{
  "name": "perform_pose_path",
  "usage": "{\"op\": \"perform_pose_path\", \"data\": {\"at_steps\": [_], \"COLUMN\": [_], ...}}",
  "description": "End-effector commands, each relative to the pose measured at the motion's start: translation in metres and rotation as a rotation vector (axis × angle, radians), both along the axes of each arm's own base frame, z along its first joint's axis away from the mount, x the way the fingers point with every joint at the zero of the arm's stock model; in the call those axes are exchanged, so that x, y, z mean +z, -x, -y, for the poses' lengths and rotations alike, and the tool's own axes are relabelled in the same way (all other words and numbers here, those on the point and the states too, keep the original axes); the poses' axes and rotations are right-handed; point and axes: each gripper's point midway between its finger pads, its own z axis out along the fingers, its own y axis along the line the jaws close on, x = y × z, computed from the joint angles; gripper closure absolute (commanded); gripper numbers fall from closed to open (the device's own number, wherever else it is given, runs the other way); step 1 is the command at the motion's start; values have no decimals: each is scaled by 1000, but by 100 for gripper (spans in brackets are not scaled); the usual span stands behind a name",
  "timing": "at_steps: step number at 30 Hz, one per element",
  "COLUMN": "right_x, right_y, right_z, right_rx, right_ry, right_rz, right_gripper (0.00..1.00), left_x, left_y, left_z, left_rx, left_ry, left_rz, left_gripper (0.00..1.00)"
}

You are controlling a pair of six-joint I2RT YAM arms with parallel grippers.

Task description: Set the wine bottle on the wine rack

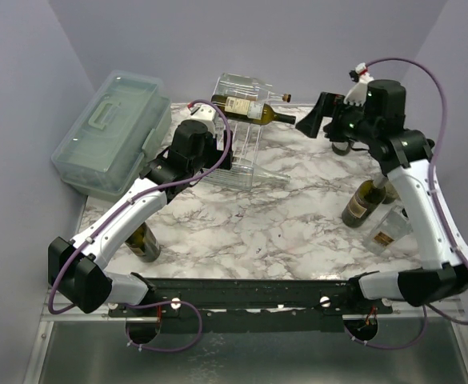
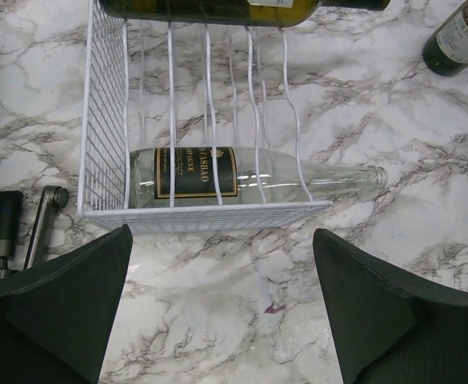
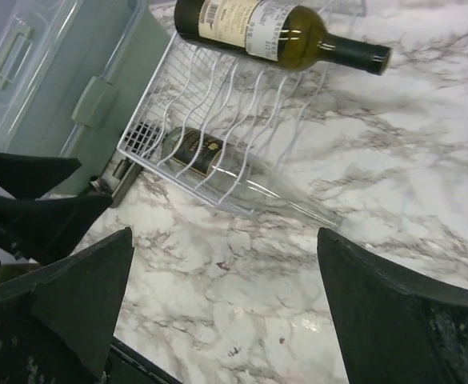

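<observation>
Left fingers (image 2: 54, 308) and right fingers (image 3: 394, 312) gape wide, empty, with a green bottle (image 3: 258, 28) and clear bottle (image 2: 194, 172) on the rack (image 2: 106, 120).

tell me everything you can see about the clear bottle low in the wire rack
The clear bottle is colourless glass and looks empty, with a dark label lettered in gold round its body. It lies on its side at the low front edge of the wine rack, under the white wires. Its base is toward the rack's grid end and its long neck pokes out past the other side over the marble table. No gripper touches it.
</observation>
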Motion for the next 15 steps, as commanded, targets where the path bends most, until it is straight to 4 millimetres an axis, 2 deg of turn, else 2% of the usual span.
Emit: {"op": "perform_pose_path", "data": {"at_steps": [1, 3, 9, 11, 15], "right_x": [3, 10, 24, 23, 15], "right_y": [40, 50, 78, 87, 102], "right_z": [49, 71, 149, 166, 182], "right_rx": [-116, -195, -580, -675, -761], "right_ry": [192, 252, 398, 419, 443], "right_rz": [34, 63, 87, 76, 40], "right_gripper": [0, 0, 0, 0, 0], "left_x": [6, 6, 5, 5, 6], "left_y": [5, 5, 6, 6, 8], "left_z": [6, 7, 7, 8, 10], "left_rx": [-30, -30, -28, -31, -40], "left_ry": [38, 39, 36, 35, 43], "left_rz": [0, 0, -1, -1, -3], "left_gripper": [3, 3, 3, 3, 3]}}
